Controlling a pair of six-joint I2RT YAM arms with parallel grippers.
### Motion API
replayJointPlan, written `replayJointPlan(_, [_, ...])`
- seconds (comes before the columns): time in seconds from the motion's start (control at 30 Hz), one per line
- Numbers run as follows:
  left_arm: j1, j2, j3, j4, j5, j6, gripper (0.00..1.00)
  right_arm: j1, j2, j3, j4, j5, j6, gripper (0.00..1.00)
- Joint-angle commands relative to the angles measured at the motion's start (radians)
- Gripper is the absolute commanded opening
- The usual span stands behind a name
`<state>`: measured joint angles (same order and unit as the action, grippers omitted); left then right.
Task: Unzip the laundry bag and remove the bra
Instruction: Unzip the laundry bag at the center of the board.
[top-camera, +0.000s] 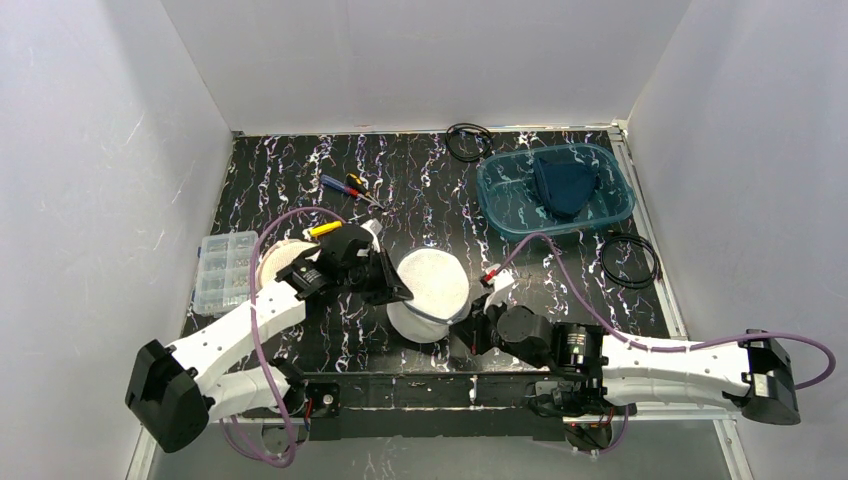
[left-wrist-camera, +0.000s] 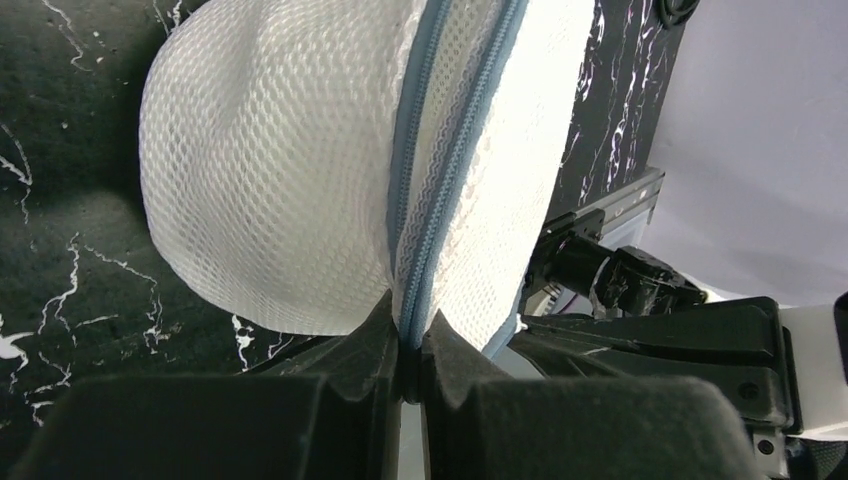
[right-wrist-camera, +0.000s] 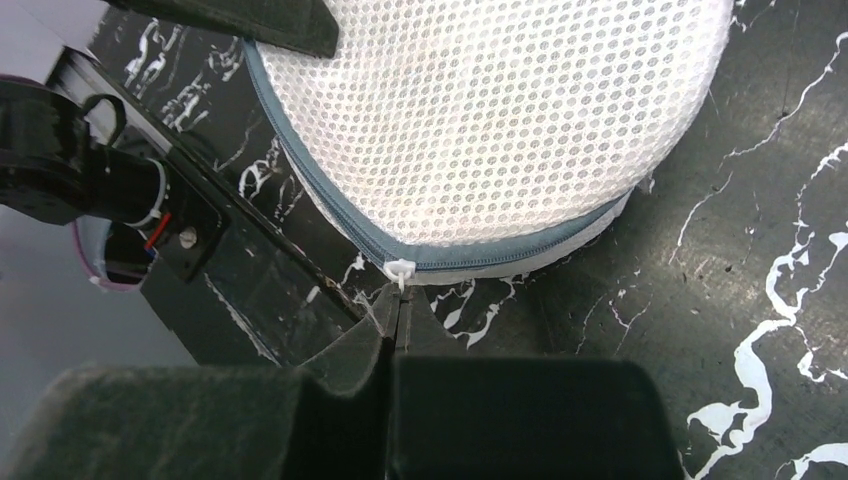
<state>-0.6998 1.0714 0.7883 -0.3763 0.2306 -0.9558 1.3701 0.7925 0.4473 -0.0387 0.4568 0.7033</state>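
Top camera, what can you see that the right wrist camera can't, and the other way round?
Only the top view shows the blue tub holding a dark cloth, the clear box and the screwdrivers. Only the right wrist view shows the small white zipper pull pinched by the right hand. Both show the white mesh bag and the black table.

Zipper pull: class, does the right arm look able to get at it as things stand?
Probably yes. The right gripper is shut right at the zipper pull, seemingly pinching it, with nothing in between; the left gripper pinches the laundry bag elsewhere.
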Motion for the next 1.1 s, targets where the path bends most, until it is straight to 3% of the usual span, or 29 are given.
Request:
replayJointPlan(0.0, [0.015, 0.009, -0.024, 0.052, 0.059, 0.047, 0.09, 0.002, 0.022, -0.015, 0.073, -0.013, -0.006, 0.01])
replayJointPlan(0.17, [0.014, -0.067, -0.032, -0.016, 0.036, 0.037, 0.5, 0.002, 0.05, -0.005, 0.106, -0.039, -0.004, 0.01])
replayJointPlan(0.23, [0.013, -0.119, -0.031, -0.066, 0.025, 0.037, 0.56, 0.002, 0.063, -0.002, 0.123, -0.058, 0.001, 0.01])
replayJointPlan(0.47, [-0.052, -0.303, -0.091, -0.168, -0.03, -0.062, 0.61, 0.001, 0.126, 0.014, 0.216, -0.1, 0.012, 0.01])
replayJointPlan(0.6, [-0.179, -0.353, -0.11, -0.204, -0.134, -0.164, 0.61, 0.002, 0.188, 0.041, 0.266, -0.134, 0.009, 0.01])
replayJointPlan(0.87, [-0.255, -0.352, -0.117, -0.152, -0.264, -0.283, 0.6, 0.003, 0.288, 0.096, 0.349, -0.189, 0.001, 0.01])
replayJointPlan(1.07, [-0.255, -0.233, -0.089, -0.106, -0.271, -0.286, 0.57, 0.003, 0.3, 0.113, 0.363, -0.196, -0.001, 0.01])
